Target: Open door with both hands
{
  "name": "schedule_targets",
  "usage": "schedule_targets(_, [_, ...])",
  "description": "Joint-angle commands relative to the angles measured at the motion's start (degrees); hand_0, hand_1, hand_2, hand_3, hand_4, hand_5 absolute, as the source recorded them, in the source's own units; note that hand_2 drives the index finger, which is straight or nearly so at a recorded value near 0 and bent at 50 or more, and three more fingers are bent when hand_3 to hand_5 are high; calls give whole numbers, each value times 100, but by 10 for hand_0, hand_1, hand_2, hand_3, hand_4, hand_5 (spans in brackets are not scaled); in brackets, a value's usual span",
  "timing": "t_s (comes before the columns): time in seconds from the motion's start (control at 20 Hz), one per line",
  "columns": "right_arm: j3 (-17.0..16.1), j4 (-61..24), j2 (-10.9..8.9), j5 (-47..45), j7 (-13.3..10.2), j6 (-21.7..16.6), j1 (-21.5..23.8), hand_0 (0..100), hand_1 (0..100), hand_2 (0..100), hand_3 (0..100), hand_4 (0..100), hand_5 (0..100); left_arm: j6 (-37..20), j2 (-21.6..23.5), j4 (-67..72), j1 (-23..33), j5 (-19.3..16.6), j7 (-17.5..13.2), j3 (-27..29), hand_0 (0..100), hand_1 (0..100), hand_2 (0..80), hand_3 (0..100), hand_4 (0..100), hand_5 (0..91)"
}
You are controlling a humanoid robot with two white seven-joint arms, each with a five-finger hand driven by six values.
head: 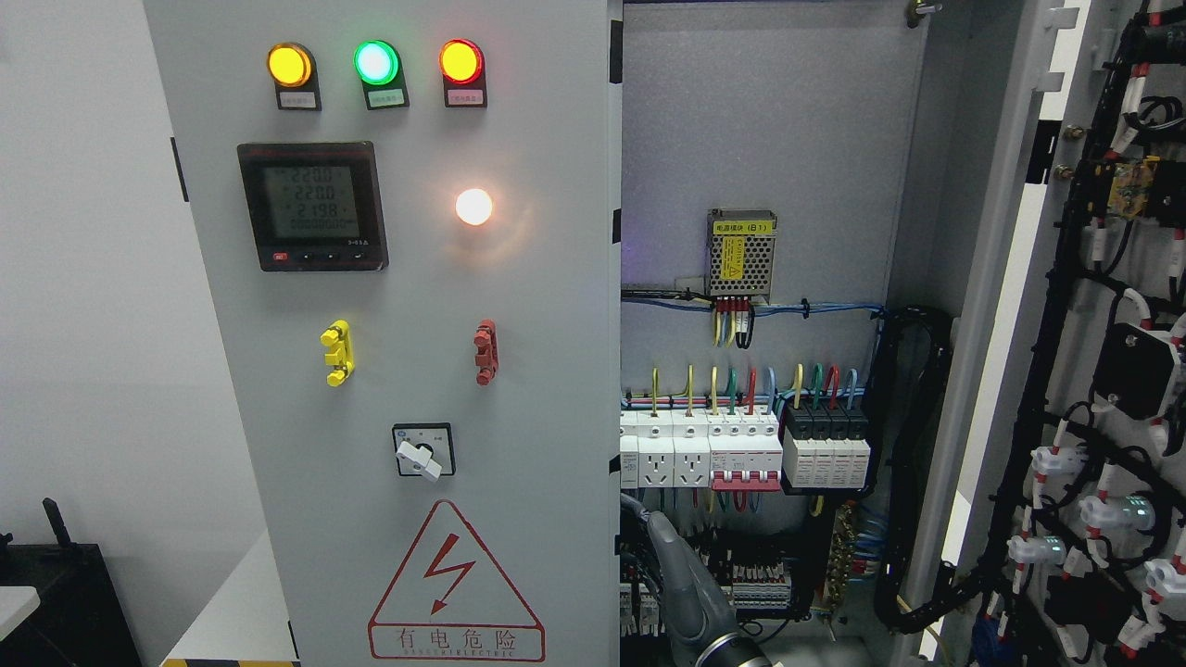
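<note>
The grey cabinet's left door [398, 278] is closed and carries four lit lamps, a meter [311, 206], a rotary switch [423, 451] and a red warning triangle. The right door [1005, 278] stands swung wide to the right, with its wired inner face [1103, 389] showing. My right hand [649, 523] rises from the bottom edge just right of the closed door's free edge [615, 371]. Its grey fingers [681, 574] stretch up and to the left, with the tips close to that edge, and they hold nothing that I can see. The left arm is out of view.
Inside the open cabinet are a power supply [741, 255], a row of breakers and sockets [741, 449] and a black cable bundle [913, 445], all above or to the right of my hand. A white wall, a white table corner [232, 602] and a black object [56, 593] lie to the left.
</note>
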Motion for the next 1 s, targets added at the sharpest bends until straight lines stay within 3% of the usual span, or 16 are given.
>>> schedule_targets(0.0, [6,124,-193,-227,24,7,-68,0,0,0,0,0,0,-5,0,0,0,0,-1,0,0,0,0,0,32,0])
schedule_targets(0.95, [15,185,-228,-580,156,78,-200,0,0,0,0,0,0,-13,0,0,0,0,-1,0,0,0,0,0,32,0])
